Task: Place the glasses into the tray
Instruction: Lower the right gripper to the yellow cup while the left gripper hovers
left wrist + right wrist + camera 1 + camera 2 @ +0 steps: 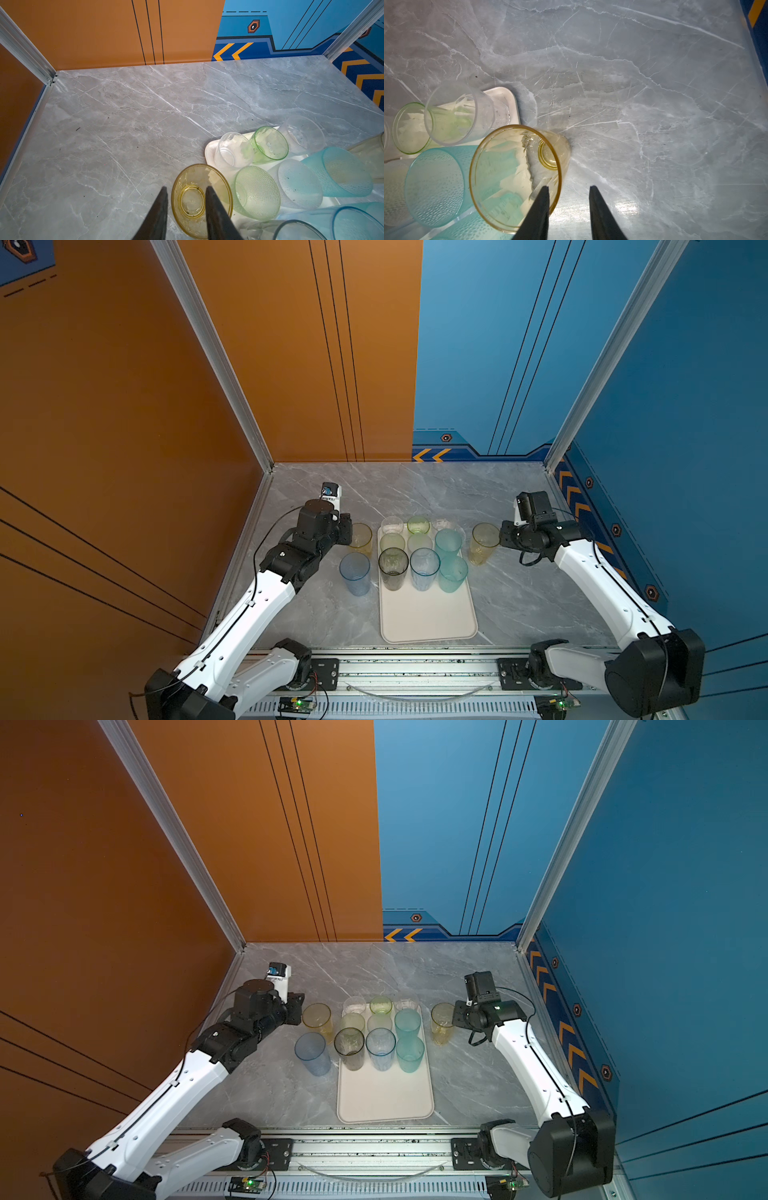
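The cream tray (428, 622) lies mid-table with several glasses standing in its far half, among them a smoky grey one (393, 568) and a teal one (453, 572). On the table to its left stand a short yellow glass (360, 537) and a blue glass (354, 576). A tall yellow glass (484, 545) stands to its right. My left gripper (186, 187) is part open above the short yellow glass's (193, 199) rim, with no finger inside. My right gripper (569, 186) is part open just right of the tall yellow glass's (517, 176) rim, not yet astride it.
The near half of the tray (386, 1102) is bare. Grey marble table (519, 593) runs to orange and blue walls at the back and sides. A metal rail (415, 668) with both arm bases lines the front edge.
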Robot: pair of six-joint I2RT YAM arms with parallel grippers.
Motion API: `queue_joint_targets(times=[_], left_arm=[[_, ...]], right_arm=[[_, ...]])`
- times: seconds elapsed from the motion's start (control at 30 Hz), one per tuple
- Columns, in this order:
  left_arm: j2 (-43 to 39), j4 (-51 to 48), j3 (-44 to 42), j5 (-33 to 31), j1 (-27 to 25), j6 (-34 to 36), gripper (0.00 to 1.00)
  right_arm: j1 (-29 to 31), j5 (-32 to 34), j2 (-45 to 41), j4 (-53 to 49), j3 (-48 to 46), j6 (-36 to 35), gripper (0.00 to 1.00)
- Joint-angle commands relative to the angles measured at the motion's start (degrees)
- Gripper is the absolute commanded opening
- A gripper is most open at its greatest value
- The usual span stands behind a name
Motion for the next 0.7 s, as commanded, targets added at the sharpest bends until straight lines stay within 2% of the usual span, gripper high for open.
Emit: queue_joint_targets(times=[0.0, 0.67], left_arm=[[-0.36, 0.08, -0.58, 1.57, 0.55, -0.45, 0.32], [0.37, 0.17, -0.58, 2.61, 0.90, -0.62, 0.32]], right_arm=[[-0.30, -1.49, 0.95, -0.78, 1.98, 0.08, 0.31], [-0.45, -1.86, 5.62, -1.14, 3.79, -0.93, 0.23]])
